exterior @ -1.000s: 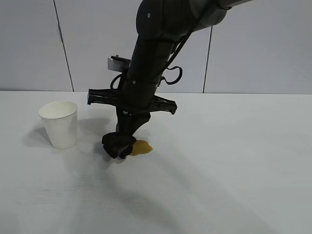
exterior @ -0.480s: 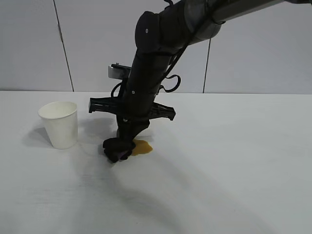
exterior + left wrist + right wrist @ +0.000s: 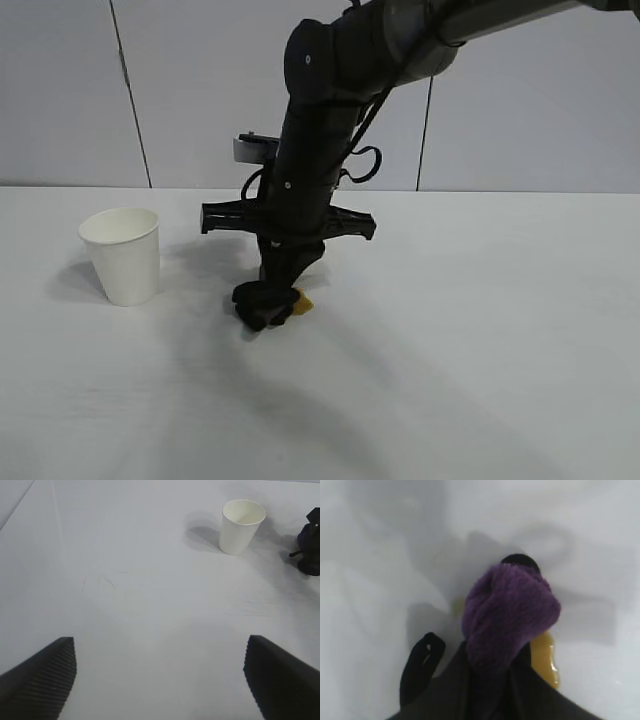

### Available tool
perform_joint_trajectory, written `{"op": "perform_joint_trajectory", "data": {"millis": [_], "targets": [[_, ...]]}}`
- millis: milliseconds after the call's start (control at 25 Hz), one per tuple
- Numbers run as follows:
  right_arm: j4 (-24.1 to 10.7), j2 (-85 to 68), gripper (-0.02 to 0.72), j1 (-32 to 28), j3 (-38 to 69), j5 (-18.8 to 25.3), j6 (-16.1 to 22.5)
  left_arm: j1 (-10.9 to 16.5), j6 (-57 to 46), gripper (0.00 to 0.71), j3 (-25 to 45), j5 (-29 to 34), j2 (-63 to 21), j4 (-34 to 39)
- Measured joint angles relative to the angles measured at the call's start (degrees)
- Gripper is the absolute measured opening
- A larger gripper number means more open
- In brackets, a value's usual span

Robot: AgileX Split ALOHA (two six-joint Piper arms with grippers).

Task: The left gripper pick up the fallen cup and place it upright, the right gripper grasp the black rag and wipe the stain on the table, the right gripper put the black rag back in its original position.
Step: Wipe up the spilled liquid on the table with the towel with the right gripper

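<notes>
Right gripper [image 3: 268, 312]: pointed steeply down at the table [image 3: 480, 340], jaws nearly closed and clamped on the black rag [image 3: 262, 305]. Rag bunched around the fingertips, pressed to the tabletop, covering most of the stain [image 3: 301, 301]; pile of the rag [image 3: 507, 612] facing the wrist camera, with an amber strip of the stain [image 3: 545, 657] exposed just beside it. Rag and stain located roughly mid-table, closer to the far edge than to the near edge in the exterior view. Cup [image 3: 123, 254]: upright, mouth up, near the left edge of the table in that view, apart from the rag and not touched by either arm. Left gripper [image 3: 160, 677]: jaws spread wide, nothing between them, held above bare tabletop, well apart from the cup [image 3: 241, 526], which stands beyond it with the rag-bearing arm at the far side.
</notes>
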Motion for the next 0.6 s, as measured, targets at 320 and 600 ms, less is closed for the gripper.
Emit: {"op": "perform_joint_trajectory", "data": {"millis": [320,600], "targets": [[-4.92,0.0,0.085,-2.33,-0.36,4.26,0.04,0.0,0.0,0.657,0.0,0.0,0.0,0.0],[-0.28,0.0,0.085,-2.33,-0.36,2.73,0.04,0.0,0.0,0.657,0.0,0.0,0.0,0.0]]}}
